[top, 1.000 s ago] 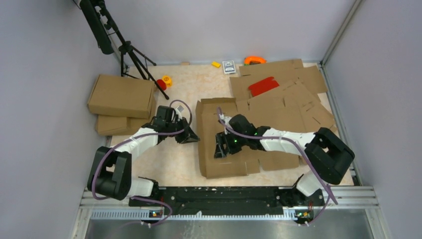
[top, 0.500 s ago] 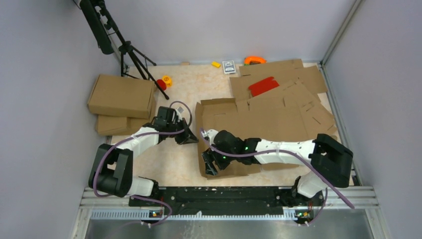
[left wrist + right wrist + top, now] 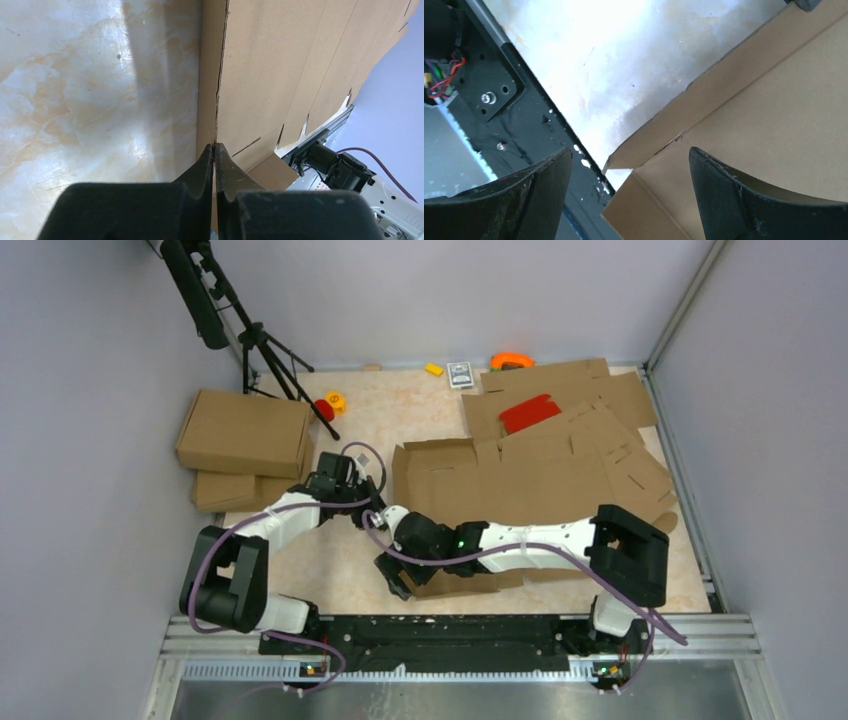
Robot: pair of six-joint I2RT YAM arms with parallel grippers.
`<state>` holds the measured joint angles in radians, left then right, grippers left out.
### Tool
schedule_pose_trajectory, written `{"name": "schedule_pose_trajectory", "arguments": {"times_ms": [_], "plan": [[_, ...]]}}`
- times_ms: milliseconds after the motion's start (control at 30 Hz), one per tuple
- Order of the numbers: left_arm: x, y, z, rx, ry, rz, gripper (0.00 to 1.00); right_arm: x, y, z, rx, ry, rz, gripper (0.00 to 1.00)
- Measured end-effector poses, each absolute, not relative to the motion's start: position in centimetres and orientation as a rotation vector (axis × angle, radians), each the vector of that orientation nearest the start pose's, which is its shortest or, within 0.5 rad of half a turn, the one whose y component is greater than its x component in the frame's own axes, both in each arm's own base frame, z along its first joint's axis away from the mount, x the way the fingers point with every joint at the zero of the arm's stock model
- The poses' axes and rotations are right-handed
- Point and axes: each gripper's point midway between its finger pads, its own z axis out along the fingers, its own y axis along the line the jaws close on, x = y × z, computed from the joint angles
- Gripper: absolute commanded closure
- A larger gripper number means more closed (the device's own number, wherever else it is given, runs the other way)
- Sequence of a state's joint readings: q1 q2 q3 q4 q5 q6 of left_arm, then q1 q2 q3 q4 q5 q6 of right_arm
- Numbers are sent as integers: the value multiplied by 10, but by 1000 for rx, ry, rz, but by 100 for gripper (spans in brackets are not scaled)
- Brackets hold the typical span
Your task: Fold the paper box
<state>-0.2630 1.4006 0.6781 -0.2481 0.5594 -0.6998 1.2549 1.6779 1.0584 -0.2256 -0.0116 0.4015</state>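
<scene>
Between the closed fingers of the left gripper the left edge of the paper box seems pinched, the right gripper stands wide over the near corner, and this flat cardboard on the table looks light, stiff but easily creased, so flap edges are best to hold.
</scene>
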Motion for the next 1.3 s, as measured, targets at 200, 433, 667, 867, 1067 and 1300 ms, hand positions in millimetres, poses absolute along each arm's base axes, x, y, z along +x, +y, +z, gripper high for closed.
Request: {"name": "schedule_pose_trajectory", "arguments": {"times_ms": [200,433,667,867,1067,1300], "plan": [[253,-188,72,-325,2654,-1058,99,117,395,53,-1105,2355,564,35],[255,-187,71,-312,2662,-1045,99,129,379,49,-1080,2356,432,54],[254,-186,61,-312,2693,-1025,98,143,375,60,-1014,2308,390,66],[252,-188,62,-296,2699,-1026,90,144,370,55,-1020,2306,384,85],[255,-194,69,-256,2688,-1038,69,142,370,51,-1062,2272,417,100],[263,-196,74,-229,2675,-1035,51,138,356,51,-1066,2222,499,100]]}}
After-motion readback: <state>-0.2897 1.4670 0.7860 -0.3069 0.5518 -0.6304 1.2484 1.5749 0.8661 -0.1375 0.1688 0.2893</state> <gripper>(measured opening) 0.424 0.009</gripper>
